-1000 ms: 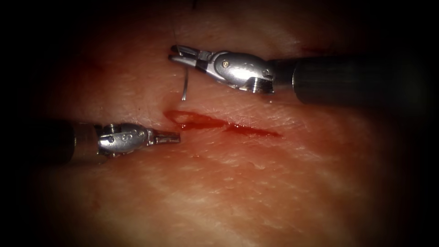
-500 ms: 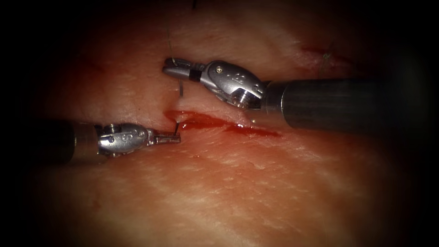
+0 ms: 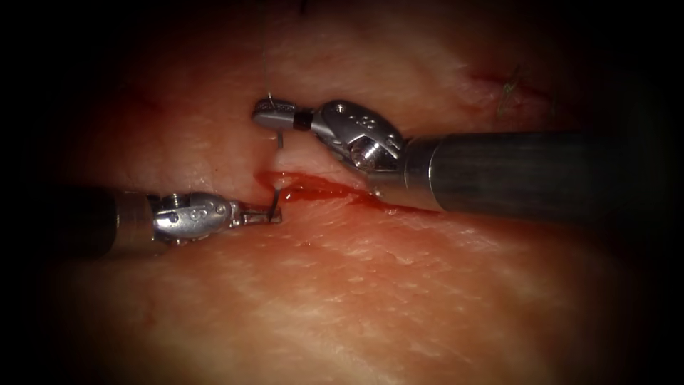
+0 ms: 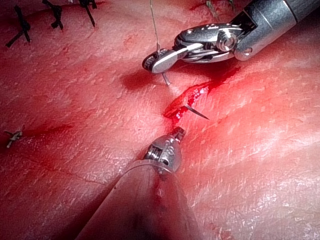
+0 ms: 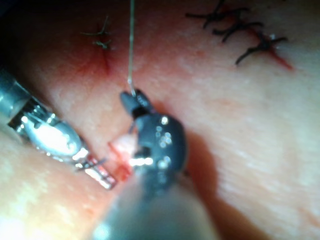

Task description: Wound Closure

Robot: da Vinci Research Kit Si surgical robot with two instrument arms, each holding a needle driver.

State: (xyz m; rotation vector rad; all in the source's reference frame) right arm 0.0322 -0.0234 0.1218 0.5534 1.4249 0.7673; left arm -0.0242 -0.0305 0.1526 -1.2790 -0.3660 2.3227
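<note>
We see the right arm's tool [image 3: 274,114] with its jaws closed on the rear end of the needle [image 3: 280,139], just above the left end of the cut [image 3: 320,191] in the endoscope view. The needle's shaft runs down from those jaws into the tissue [image 3: 370,285] at the upper edge of the cut, and its pointed tip [image 4: 197,112] comes out within the cut, where the left wrist view shows it reaching past the cut's edge, over the skin beside the cut. The left arm's tool [image 3: 269,213] sits at the left end of the cut with its jaws close together next to the emerging tip; we cannot tell whether they grip it. The thread [image 3: 265,64] runs upward from the needle's rear end at the right tool's jaws. Farther out, dark finished stitches [image 4: 55,15] lie on the tissue, well apart from the cut.
</note>
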